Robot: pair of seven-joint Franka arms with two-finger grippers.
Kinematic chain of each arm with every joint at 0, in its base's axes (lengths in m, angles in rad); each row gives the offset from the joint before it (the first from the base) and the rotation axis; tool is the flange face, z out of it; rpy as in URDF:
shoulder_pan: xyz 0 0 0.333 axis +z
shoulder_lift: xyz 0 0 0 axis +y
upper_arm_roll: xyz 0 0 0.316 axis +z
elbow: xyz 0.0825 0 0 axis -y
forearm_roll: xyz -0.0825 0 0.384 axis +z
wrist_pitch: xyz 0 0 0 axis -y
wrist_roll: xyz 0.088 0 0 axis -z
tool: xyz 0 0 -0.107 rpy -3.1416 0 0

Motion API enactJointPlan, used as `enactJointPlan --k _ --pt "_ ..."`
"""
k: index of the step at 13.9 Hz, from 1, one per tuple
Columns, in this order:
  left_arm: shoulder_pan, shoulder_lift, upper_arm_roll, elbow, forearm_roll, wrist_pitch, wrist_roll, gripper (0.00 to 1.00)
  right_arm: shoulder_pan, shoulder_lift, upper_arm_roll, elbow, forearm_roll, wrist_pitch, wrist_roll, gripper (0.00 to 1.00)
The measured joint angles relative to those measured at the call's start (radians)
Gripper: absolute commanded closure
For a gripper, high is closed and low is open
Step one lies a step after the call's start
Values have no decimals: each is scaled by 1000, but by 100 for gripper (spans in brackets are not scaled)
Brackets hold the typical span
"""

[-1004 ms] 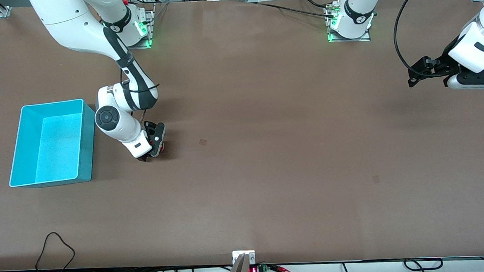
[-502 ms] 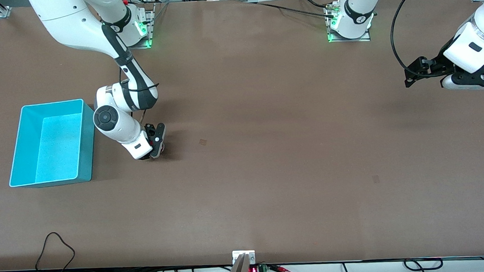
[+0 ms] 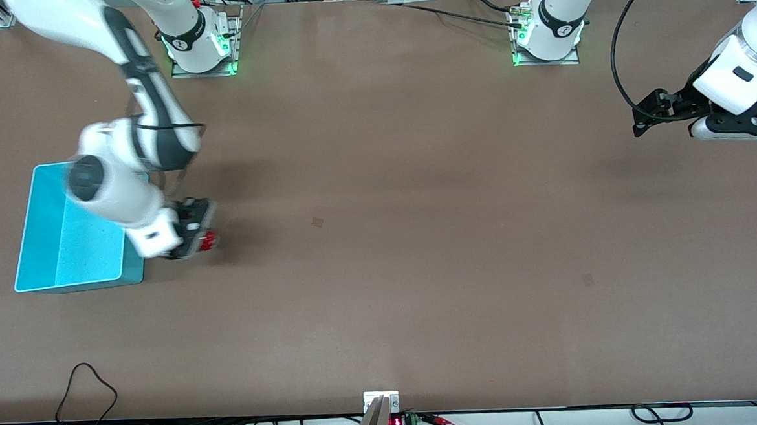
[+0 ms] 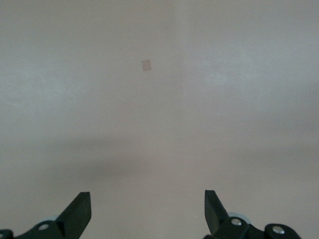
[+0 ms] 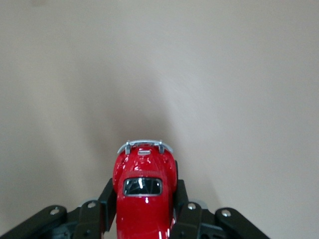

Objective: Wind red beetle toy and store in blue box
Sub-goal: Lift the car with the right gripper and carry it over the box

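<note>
Right gripper (image 3: 200, 238) is clamped on the red beetle toy (image 3: 207, 239), fingers (image 5: 185, 211) pressed against both its sides, held up over the table (image 3: 418, 236) just beside the blue box (image 3: 37, 220); forearm angled down w/ elbow over the box. Vs 0.5 s ago it's swung toward the box. Left gripper (image 4: 147, 211) waits spread wide & empty at the left arm's end

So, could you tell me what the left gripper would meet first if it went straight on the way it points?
Likely only the bare table: the open left gripper faces nothing else, though depth is unclear.
</note>
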Motion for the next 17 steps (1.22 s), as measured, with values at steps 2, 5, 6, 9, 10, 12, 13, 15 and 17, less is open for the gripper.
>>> enactJointPlan --k 2,5,6,9,10,12,13,15,17 --pt "0 0 -1 0 0 0 0 0 -100 -14 -4 37 1 -43 6 82" --pt "0 1 -1 0 0 0 0 0 -225 1 -6 63 4 -54 107 82" --pt "0 1 -1 0 0 0 0 0 -255 8 -6 64 5 -54 168 86" --pt "2 1 -1 0 0 0 -1 0 -315 23 -6 66 5 -137 372 98" --pt "3 1 -1 0 0 0 -1 0 -328 24 -6 66 5 -196 457 98" --pt "3 1 -1 0 0 0 -1 0 -345 32 -6 66 5 -264 591 100" --pt "2 1 -1 0 0 0 -1 0 -353 41 -6 65 4 -270 618 100" --pt "1 1 -8 3 0 0 -1 0 -378 85 -7 64 -8 -238 630 100" --pt "-2 1 -21 14 0 0 -1 0 -400 146 -7 64 -19 -153 626 98"
